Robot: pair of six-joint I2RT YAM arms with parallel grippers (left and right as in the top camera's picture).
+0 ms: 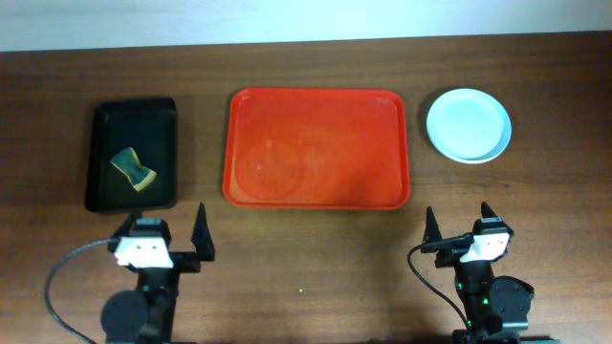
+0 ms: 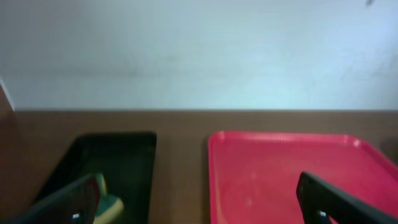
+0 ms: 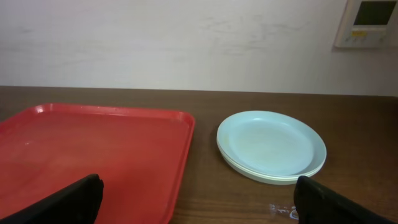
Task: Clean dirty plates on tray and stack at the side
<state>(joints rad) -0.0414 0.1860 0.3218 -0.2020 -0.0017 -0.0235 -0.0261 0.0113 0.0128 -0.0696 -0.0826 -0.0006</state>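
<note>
1. Sitting on the table (image 1: 316,287) just to the right of the red tray (image 1: 316,148), the plates (image 1: 468,125) are lying in a stack, near the tray's rim but not touching it.
2. The top plate is showing a clean, pale blue-green face. In the right wrist view a paler rim is peeking out beneath it, but I cannot tell how many plates are lying in the stack.
3. The red tray is lying flat in the middle of the table, its floor showing faint round marks.
4. The left gripper (image 1: 163,225) is hovering near the front edge of the table, facing the gap between the two trays. Its jaws are standing wide apart and gripping nothing.
5. The right gripper (image 1: 458,218) is hovering in front of the stack and well apart from it, with its jaws spread wide and holding nothing.
6. The black tray (image 1: 134,119) is lying left of the red one, with a yellow-green sponge (image 1: 133,169) resting in its near half.
</note>
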